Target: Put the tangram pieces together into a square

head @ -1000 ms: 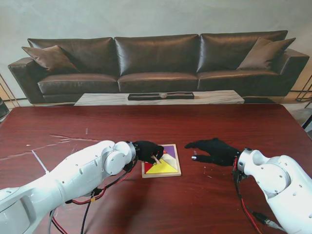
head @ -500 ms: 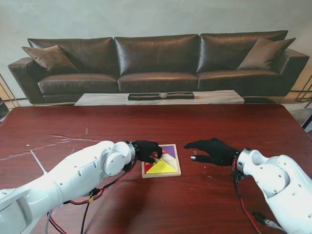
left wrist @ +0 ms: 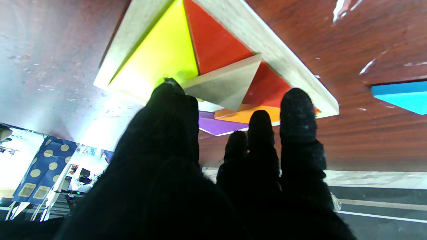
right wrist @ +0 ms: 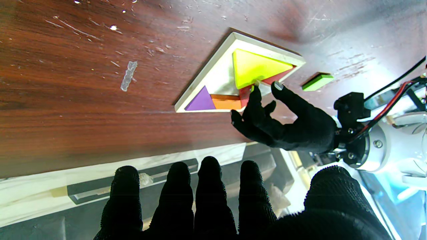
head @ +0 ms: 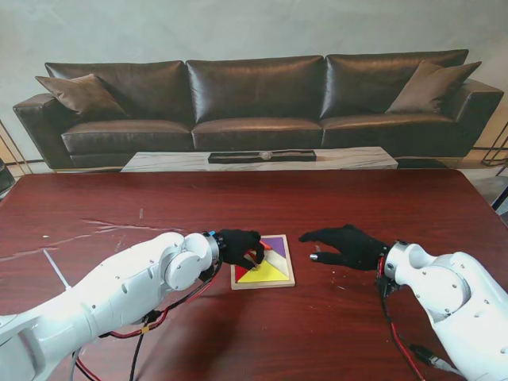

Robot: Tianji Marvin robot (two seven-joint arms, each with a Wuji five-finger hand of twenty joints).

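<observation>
wooden tangram tray (head: pixel 282 281) flat on dark red table (head: pixel 357 206), roughly mid-table, just in front of the arms. inside tray: big yellow triangle (head: pixel 266 273) at the edge nearer to me, red piece (head: pixel 241 272) at the tray's left side, orange piece (head: pixel 272 254) and purple triangle (head: pixel 277 244) toward the far edge, pale bare wood at the tray's right part.

left hand (head: pixel 239 245) in black glove over tray's left-far corner, fingers curled down onto the pieces. in left wrist view a plain wood-coloured triangle (left wrist: pixel 230 85) sits tilted, one edge raised over the red and yellow pieces, not seated flat; thumb (left wrist: pixel 173 100) tip right by it, other fingertips (left wrist: pixel 297 106) at the tray frame near orange. cannot tell whether actually pinched or only touched.

right hand (head: pixel 347 245) right of tray, apart from it, fingers spread and mostly straight, nothing held.

blue piece (left wrist: pixel 400 96) loose on table beside tray, seen in left wrist view only. green piece (right wrist: pixel 317 81) loose on table just outside tray, near left hand, in right wrist view.
</observation>
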